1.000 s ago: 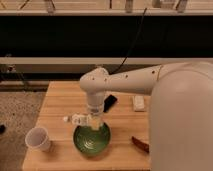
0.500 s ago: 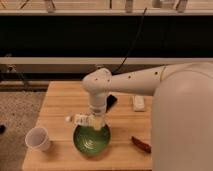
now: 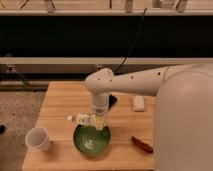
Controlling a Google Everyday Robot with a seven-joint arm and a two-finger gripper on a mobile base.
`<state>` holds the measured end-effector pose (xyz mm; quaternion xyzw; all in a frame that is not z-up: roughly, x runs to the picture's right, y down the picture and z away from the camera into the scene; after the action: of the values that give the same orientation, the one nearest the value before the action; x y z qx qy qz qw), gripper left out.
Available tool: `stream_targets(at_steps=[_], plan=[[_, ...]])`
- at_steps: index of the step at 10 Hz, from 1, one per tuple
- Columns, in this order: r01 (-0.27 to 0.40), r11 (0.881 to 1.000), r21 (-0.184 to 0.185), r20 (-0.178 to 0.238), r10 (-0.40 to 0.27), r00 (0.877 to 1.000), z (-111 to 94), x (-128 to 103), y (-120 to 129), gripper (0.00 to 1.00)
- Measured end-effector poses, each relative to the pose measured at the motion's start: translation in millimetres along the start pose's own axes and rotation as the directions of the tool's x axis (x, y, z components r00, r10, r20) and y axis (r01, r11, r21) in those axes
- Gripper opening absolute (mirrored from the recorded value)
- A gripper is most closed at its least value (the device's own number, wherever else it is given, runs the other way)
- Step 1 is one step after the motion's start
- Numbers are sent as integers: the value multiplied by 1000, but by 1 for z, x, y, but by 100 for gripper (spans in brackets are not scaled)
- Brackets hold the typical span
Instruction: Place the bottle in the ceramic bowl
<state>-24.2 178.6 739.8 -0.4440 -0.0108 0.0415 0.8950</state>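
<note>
The glossy green ceramic bowl (image 3: 91,140) sits near the front middle of the wooden table (image 3: 57,102). The small clear bottle (image 3: 81,119), white cap pointing left, lies sideways in my gripper (image 3: 98,121), just above the bowl's far rim. The gripper hangs from the white arm (image 3: 130,82) that reaches in from the right, and it is shut on the bottle's right end. The bottle hovers over the rim and does not rest in the bowl.
A white cup (image 3: 38,138) stands at the front left. A white rectangular block (image 3: 138,103) lies at the right, a dark object (image 3: 113,100) sits behind the gripper, and a red-brown item (image 3: 142,144) lies at the front right. My white body fills the right side.
The gripper with the bottle has shifted slightly to the right; the bottle stays held over the far rim.
</note>
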Motion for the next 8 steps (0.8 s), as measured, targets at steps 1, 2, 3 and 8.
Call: stream_targets(at_steps=[1, 2, 3, 8], plan=[[-1, 1000, 0, 0, 1, 1000, 0, 2, -1, 22], [-3, 1000, 1, 0, 3, 1000, 0, 4, -1, 18], [-2, 1000, 1, 0, 2, 1000, 0, 4, -1, 16], [-3, 1000, 2, 1, 3, 1000, 3, 9, 2, 49]])
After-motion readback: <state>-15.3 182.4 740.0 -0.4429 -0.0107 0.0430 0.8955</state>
